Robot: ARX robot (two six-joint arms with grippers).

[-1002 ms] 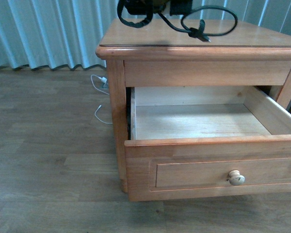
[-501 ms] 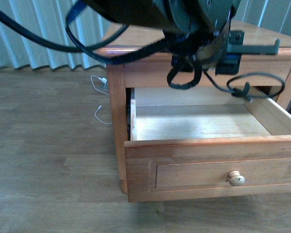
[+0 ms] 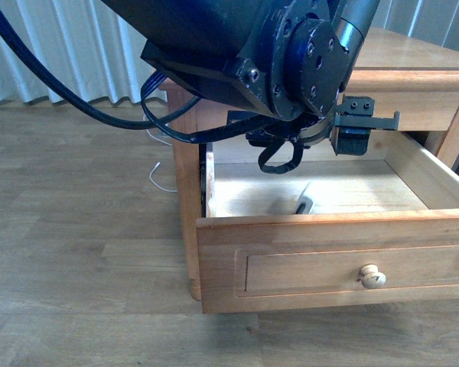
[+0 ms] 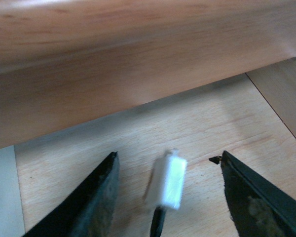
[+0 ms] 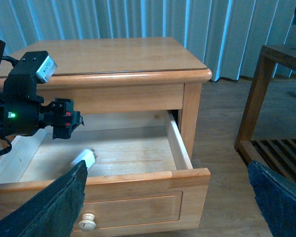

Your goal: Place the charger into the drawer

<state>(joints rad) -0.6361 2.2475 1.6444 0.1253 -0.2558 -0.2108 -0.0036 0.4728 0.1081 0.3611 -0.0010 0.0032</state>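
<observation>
In the front view the left arm (image 3: 275, 61) fills the upper middle, reaching down over the open drawer (image 3: 329, 256) of the honey-coloured table (image 3: 413, 61). The drawer's framed front carries a round pale knob (image 3: 372, 277). On the pale floor inside lies a small blurred shape, the charger (image 3: 302, 203), near the front wall and left of centre. A thin white cable (image 3: 159, 181) lies on the wooden floor to the left of the table. In the left wrist view the left pincer (image 4: 167, 158) stands spread apart with both dark fingers (image 4: 91, 207) wide of each other and grasping nothing. The white cube of the charger (image 4: 170, 180) shows blurred between them, touching neither, with its black cable (image 4: 157, 224) trailing from one end over the drawer's bare wood. Whether the cube lies flat on the wood cannot be told. In the right wrist view the right pincer (image 5: 167, 168) is also spread wide and empty, well apart from the drawer (image 5: 180, 143). The charger (image 5: 84, 159) lies inside, towards the left near corner, just below the left arm's wrist (image 5: 24, 106).
</observation>
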